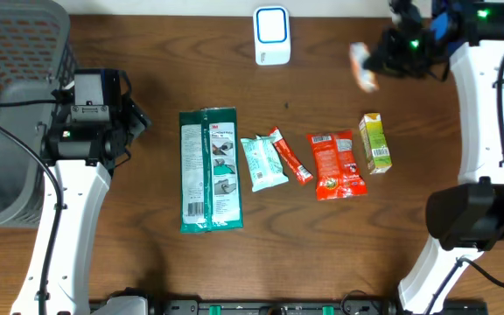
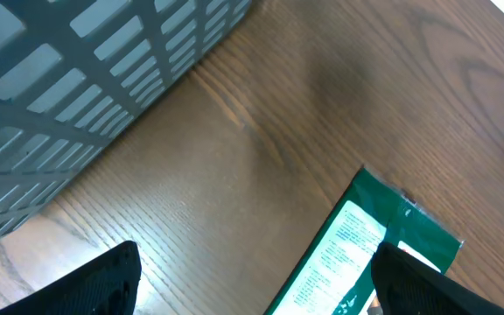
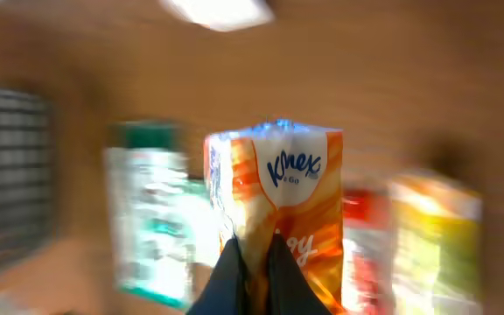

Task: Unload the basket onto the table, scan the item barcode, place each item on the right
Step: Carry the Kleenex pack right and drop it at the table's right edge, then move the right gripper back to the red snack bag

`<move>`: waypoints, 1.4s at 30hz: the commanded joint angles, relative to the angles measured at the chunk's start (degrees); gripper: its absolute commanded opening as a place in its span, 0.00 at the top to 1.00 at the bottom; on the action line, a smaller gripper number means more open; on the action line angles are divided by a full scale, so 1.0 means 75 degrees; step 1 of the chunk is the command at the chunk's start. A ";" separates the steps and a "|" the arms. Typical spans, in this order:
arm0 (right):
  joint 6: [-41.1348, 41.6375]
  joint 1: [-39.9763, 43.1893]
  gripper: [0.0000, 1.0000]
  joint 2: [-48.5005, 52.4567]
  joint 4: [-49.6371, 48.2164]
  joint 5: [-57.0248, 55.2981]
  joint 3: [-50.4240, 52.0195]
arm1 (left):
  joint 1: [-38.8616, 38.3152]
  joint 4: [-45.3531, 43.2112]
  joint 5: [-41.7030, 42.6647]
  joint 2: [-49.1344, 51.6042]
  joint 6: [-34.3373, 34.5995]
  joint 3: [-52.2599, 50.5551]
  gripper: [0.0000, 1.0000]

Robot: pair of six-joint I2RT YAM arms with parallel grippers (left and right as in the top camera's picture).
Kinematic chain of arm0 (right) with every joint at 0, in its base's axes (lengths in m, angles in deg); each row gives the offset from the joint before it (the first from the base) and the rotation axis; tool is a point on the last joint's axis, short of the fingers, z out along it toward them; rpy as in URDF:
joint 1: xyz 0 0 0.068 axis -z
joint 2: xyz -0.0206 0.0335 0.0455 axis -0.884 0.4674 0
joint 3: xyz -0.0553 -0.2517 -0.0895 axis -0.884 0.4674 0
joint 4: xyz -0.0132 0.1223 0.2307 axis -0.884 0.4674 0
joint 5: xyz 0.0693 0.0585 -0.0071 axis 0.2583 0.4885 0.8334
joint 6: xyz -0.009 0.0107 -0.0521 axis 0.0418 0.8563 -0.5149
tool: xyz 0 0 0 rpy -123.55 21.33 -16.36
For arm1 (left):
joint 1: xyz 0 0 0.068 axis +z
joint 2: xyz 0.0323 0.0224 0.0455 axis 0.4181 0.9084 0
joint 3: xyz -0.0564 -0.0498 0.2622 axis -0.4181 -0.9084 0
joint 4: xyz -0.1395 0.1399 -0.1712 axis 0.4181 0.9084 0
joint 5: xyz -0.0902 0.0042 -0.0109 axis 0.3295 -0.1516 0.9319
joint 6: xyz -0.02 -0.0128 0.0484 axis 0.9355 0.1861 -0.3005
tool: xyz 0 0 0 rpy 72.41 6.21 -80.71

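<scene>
- Starting at the left, we are seeing the grey basket (image 1: 11, 96), and our left gripper (image 1: 136, 118) is hovering near it with its jaws standing wide apart, holding nothing.
- Moving along, a green packet (image 1: 208, 171), a teal sachet (image 1: 262, 163), a red stick (image 1: 289, 156), a red pouch (image 1: 335, 164) and a yellow-green carton (image 1: 374, 144) are lying in a row, waiting.
- Behind them, the white scanner (image 1: 271, 35) is standing alone.
- To its right, our right gripper (image 1: 390, 54) is clamping tight on one end of the orange tissue pack (image 1: 363, 66), holding it aloft near the scanner but apart from it.
- We are judging that the presenting step is over. Next we are needing to release the pack on the right side of the table.
</scene>
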 commanded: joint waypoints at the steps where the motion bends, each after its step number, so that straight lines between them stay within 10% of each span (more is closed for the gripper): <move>1: -0.0609 0.0315 0.99 0.0058 0.0469 -0.4121 0.0361 | 0.0017 0.0015 -0.0093 -0.0099 0.0096 0.0163 0.15; 17: 0.0227 0.2611 0.90 0.0073 -0.4336 -0.5919 0.5625 | 0.0017 0.0015 -0.0093 -0.0099 0.0096 0.0163 0.15; 18: 0.0227 0.2809 0.48 0.0073 -0.4535 -0.5761 0.5817 | 0.0017 0.0015 -0.0093 -0.0099 0.0096 0.0163 0.15; 22: 0.0224 0.3127 0.01 0.0067 -0.4575 -0.4829 0.5863 | 0.0017 0.0015 -0.0093 -0.0099 0.0096 0.0163 0.15; 35: 0.0227 0.3040 0.01 -0.0498 -0.1253 -0.2955 0.3092 | 0.0017 0.0015 -0.0093 -0.0099 0.0096 0.0163 0.15; 42: -0.0012 0.2052 0.30 -0.0941 -0.0122 -0.1545 0.3048 | 0.0017 0.0015 -0.0093 -0.0099 0.0096 0.0163 0.15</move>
